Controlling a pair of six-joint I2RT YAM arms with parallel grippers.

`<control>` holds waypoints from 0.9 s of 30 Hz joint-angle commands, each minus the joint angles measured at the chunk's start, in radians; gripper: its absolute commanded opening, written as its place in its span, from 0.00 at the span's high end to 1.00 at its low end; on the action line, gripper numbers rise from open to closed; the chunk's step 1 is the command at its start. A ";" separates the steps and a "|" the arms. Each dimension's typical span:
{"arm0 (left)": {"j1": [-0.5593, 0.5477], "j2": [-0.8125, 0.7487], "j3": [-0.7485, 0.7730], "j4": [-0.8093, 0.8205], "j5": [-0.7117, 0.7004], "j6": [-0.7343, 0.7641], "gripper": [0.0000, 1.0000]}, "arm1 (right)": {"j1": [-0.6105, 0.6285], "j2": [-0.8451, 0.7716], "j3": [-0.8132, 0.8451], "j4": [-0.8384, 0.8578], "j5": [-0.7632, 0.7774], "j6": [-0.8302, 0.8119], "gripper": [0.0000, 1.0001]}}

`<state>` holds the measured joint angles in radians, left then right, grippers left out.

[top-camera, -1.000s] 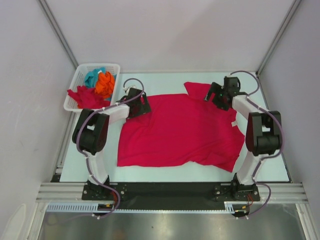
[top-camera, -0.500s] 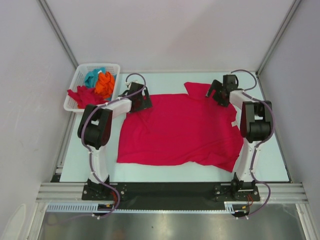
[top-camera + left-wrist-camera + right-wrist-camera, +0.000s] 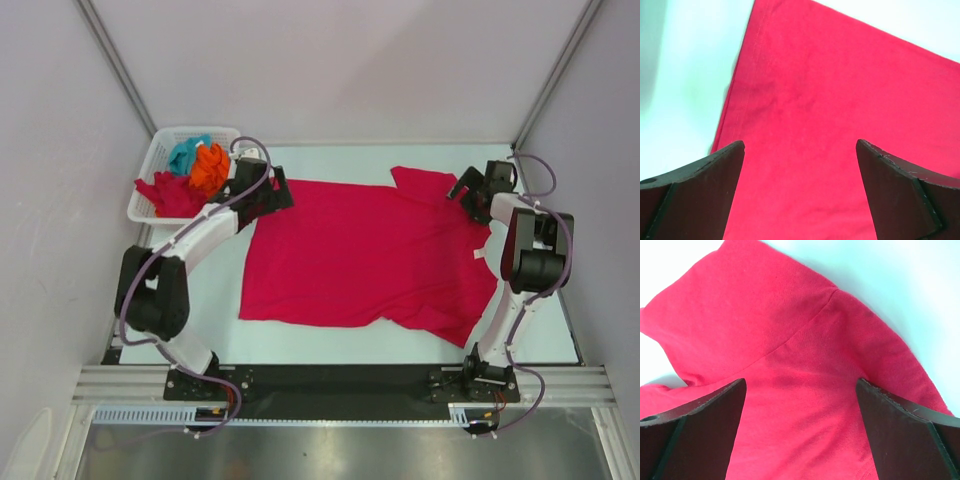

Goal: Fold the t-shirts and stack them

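Lying spread, nearly flat, mid-worktop: one crimson t-shirt, hem at left, far sleeve and small white label at right, near edge somewhat rumpled. Left jaws spread wide above the far hem corner, right jaws spread wide above the far sleeve seam, neither pinching cloth; step judged to be taking the far edge for a first fold, best done by pinching both ends level and drawing them over evenly. Unfolded stock, second crimson shirt, orange shirt, teal shirt, in white lattice basket, far left.
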<state>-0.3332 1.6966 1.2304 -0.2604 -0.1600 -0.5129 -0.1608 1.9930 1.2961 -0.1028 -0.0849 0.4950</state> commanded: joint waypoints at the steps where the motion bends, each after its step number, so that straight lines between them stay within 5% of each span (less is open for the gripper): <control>1: -0.001 -0.135 -0.089 0.010 0.019 0.010 0.00 | 0.021 -0.026 0.003 -0.081 0.020 -0.053 0.02; 6: 0.006 -0.120 -0.109 0.030 -0.004 0.010 0.00 | 0.099 -0.102 0.184 -0.179 0.021 -0.166 0.01; 10: 0.017 -0.002 0.044 0.010 0.020 0.025 0.01 | 0.116 -0.094 0.323 -0.199 0.024 -0.210 0.00; 17: 0.065 0.207 0.268 -0.040 0.016 0.070 0.05 | 0.089 0.144 0.563 -0.271 0.022 -0.254 0.04; 27: 0.079 0.350 0.348 -0.066 0.045 0.113 0.07 | 0.118 0.260 0.557 -0.264 0.082 -0.262 0.09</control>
<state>-0.2546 2.0281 1.5490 -0.3103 -0.1429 -0.4335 -0.0669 2.2833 1.8751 -0.3580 -0.0425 0.2596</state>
